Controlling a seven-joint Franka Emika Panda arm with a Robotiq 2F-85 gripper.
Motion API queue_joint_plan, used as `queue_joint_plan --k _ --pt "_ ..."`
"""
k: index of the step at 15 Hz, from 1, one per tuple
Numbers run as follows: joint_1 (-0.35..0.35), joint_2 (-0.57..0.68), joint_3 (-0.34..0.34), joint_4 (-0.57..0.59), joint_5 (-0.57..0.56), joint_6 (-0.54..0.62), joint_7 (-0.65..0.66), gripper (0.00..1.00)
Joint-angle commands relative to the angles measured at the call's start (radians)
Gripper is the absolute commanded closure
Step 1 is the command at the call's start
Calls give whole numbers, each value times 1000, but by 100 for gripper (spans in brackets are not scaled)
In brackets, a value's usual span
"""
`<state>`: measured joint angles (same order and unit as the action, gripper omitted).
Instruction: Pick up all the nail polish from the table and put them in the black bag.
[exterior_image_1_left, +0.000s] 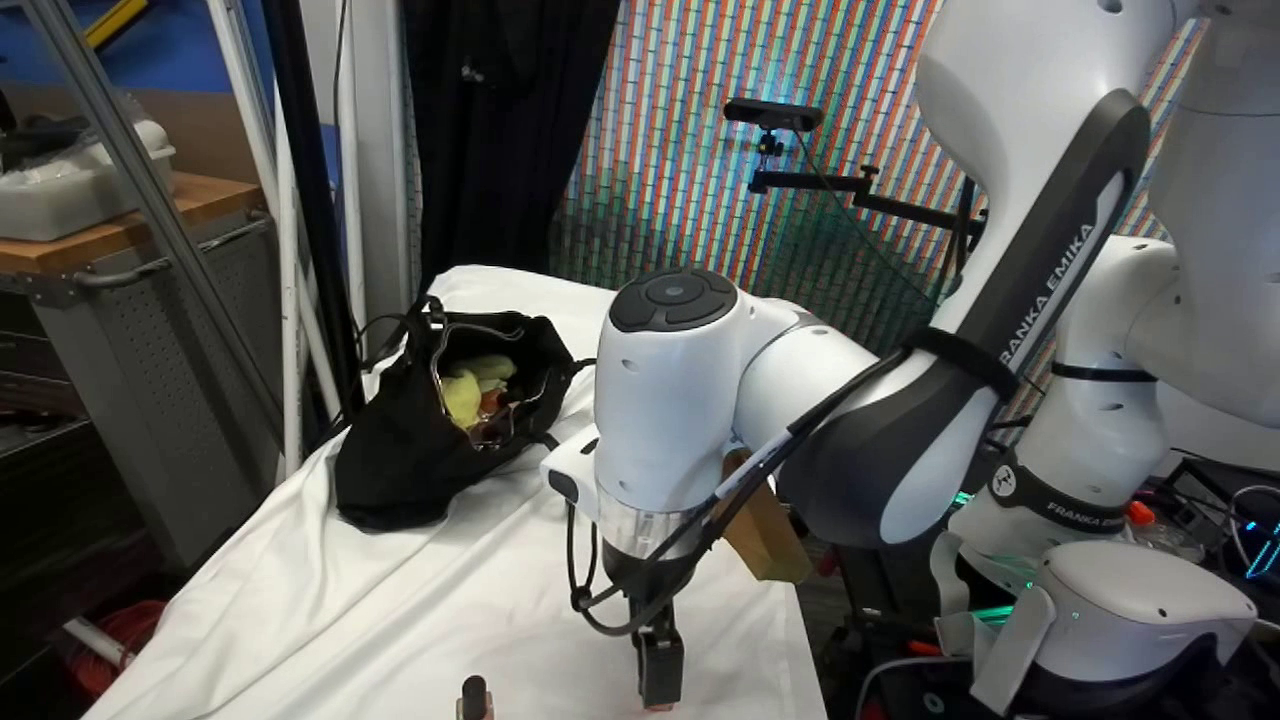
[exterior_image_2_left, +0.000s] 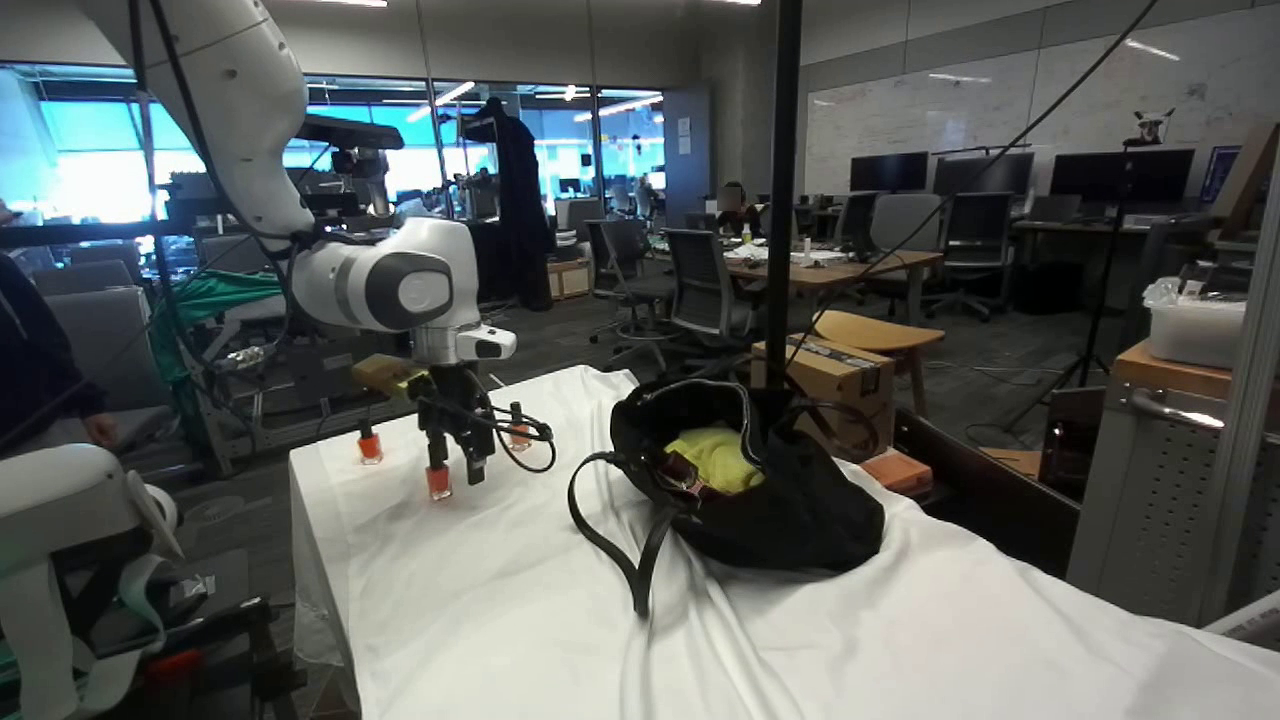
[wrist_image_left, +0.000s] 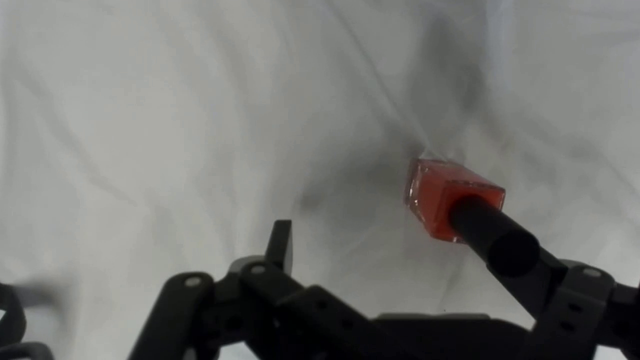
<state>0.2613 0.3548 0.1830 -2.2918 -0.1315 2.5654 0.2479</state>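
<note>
Gripper: released, its jaws spread well apart, with nothing clamped between them that I can see; it hangs low over the table.
Red bottle: upright on the white cloth, just beside one finger rather than midway; in my wrist view its black cap overlaps that finger, and I cannot tell whether the two touch.
Edge bottle: upright near the table's edge in an exterior view, well apart from the bag.
Third bottle: upright too, on the side of the gripper nearer the bag in that view.
Black bag: slouched on the table, mouth gaping, yellow-green contents showing; I can't make out whether the reddish bits beside them are polish.
Step in hand: I judge that I am lining up to grasp the red bottle; at least three remain on the table.
Next move: I think I should shift sideways, toward the finger by the bottle, until the cap sits centred, then squeeze, lift straight up and carry it over the bag's mouth.
Watch for: that near finger could tip so narrow a bottle, so I'd go slowly.
</note>
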Motion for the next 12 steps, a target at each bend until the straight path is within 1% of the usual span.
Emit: queue_joint_plan --k 1,12 --pt "4 24 4 6 36 42 -36 0" --pt "12 8 1 -10 38 43 -23 0"
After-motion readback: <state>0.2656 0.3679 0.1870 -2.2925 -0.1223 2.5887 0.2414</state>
